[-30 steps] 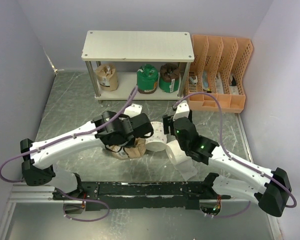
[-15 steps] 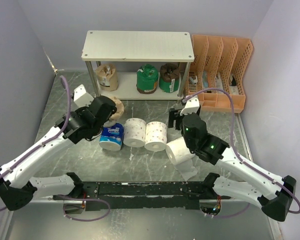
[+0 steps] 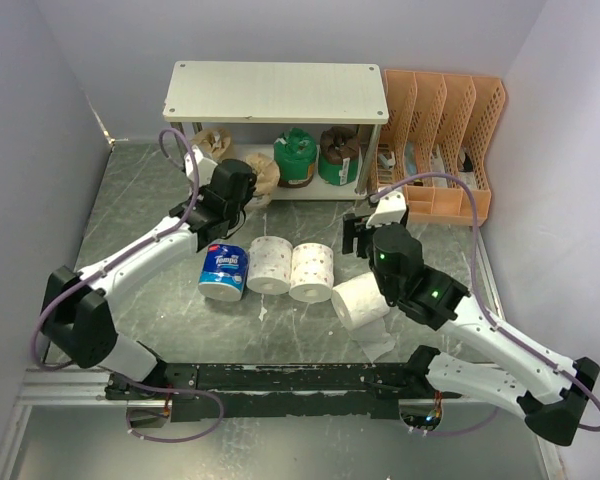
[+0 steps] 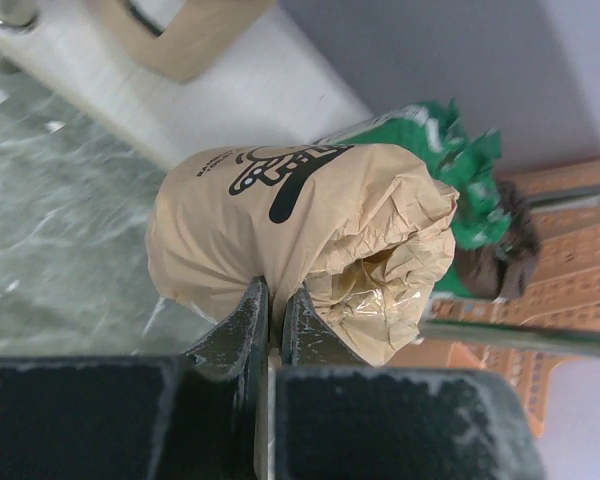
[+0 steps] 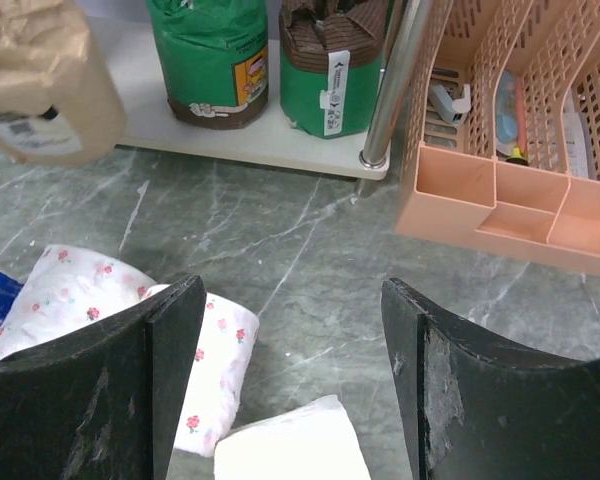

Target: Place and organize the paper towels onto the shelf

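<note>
My left gripper (image 3: 248, 186) is shut on a tan-wrapped roll (image 3: 264, 171) and holds it at the front edge of the shelf's (image 3: 276, 92) lower board, between another tan roll (image 3: 212, 145) and a green roll (image 3: 296, 158). A dark brown roll (image 3: 338, 155) stands to the right of the green one. In the left wrist view the fingers (image 4: 248, 315) pinch the tan wrapper (image 4: 300, 225). A blue roll (image 3: 223, 273), two dotted white rolls (image 3: 271, 265) (image 3: 312, 272) and a plain white roll (image 3: 360, 301) lie on the table. My right gripper (image 3: 365, 232) is open and empty above the table (image 5: 292, 300).
An orange slotted organizer (image 3: 442, 140) stands right of the shelf, also in the right wrist view (image 5: 520, 150). The shelf's silver post (image 5: 385, 90) is next to it. Walls close in left, back and right. A loose sheet trails from the plain roll (image 3: 378, 343).
My left arm has carried the tan-wrapped roll from above the table's middle to the shelf's lower tier. My right arm has shifted slightly back and stays open.
</note>
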Controlling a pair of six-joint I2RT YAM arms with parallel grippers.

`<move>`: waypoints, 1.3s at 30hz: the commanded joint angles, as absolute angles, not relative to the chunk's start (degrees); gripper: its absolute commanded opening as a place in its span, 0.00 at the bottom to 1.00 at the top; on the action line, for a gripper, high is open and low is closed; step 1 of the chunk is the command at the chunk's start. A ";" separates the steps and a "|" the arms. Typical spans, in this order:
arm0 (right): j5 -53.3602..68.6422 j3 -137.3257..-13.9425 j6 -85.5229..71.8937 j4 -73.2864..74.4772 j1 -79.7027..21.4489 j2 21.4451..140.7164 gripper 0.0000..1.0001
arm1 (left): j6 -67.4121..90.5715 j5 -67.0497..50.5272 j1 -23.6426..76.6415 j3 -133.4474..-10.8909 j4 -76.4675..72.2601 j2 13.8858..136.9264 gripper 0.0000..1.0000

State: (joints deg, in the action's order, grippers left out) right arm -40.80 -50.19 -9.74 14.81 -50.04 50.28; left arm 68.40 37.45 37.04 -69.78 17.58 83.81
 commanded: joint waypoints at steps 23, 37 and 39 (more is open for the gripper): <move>-40.10 -50.55 -6.60 16.52 -50.01 47.63 0.73 | 64.34 44.03 31.40 -82.68 -5.81 103.92 0.24; -38.99 -49.83 -6.90 17.00 -50.01 46.98 0.75 | 63.61 32.22 29.84 -81.50 -1.66 99.29 1.00; -38.21 -49.60 -6.90 16.77 -50.01 47.37 0.75 | 61.64 29.31 29.88 -81.67 3.32 96.81 1.00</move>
State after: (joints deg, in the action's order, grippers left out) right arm -39.70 -50.22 -7.44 17.45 -50.04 47.70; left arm 64.64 35.48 30.04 -81.41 -2.81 103.24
